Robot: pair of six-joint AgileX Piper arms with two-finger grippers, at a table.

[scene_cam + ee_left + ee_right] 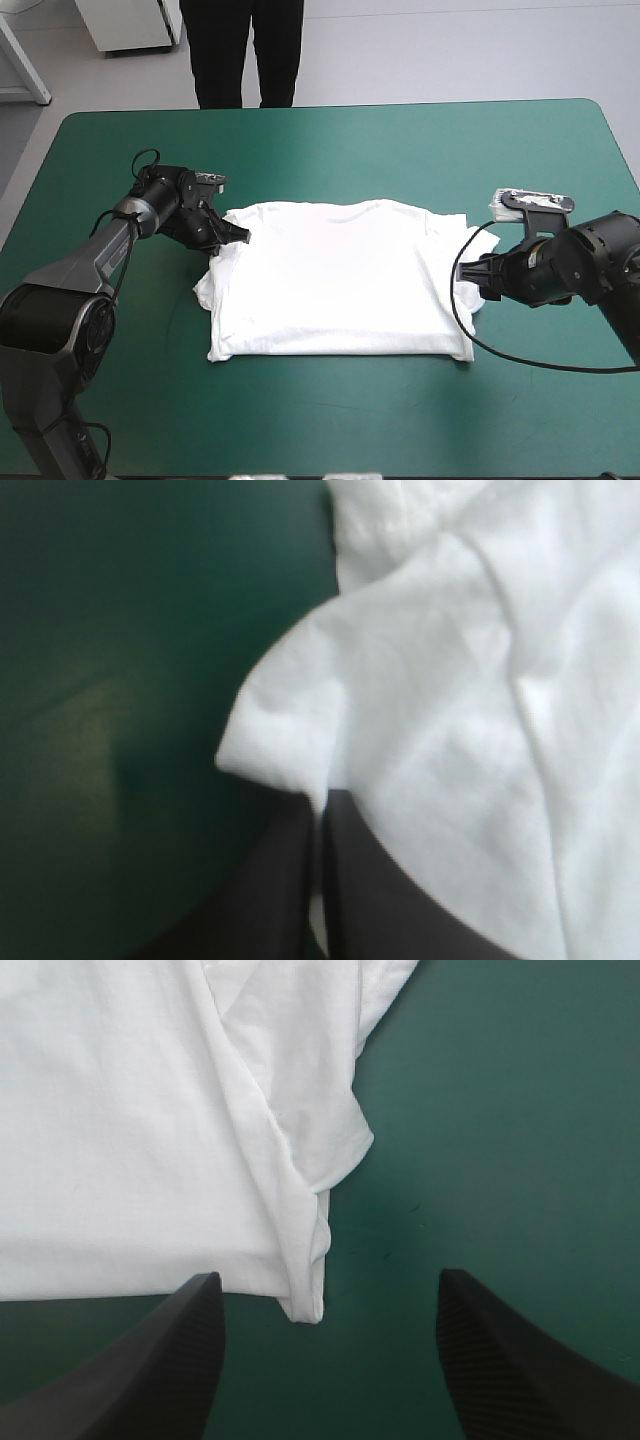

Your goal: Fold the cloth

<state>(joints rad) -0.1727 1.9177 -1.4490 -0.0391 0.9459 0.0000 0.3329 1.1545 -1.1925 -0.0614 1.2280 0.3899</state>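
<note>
Two risks show. High view: the T-shirt lies flat mid-table, with the left gripper at its ten o'clock corner and the right gripper at three o'clock. Left wrist view: the fingers pinch only a thin fold of the T-shirt's edge, which may slip. Right wrist view: the fingers stand apart high above a corner of the T-shirt, so a one-sided lift would likely drag it askew.

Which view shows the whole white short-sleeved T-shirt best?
The high view: the white short-sleeved T-shirt lies spread flat, outline nearly complete. The left wrist view shows only a crumpled side edge; the right wrist view, one corner.
</note>
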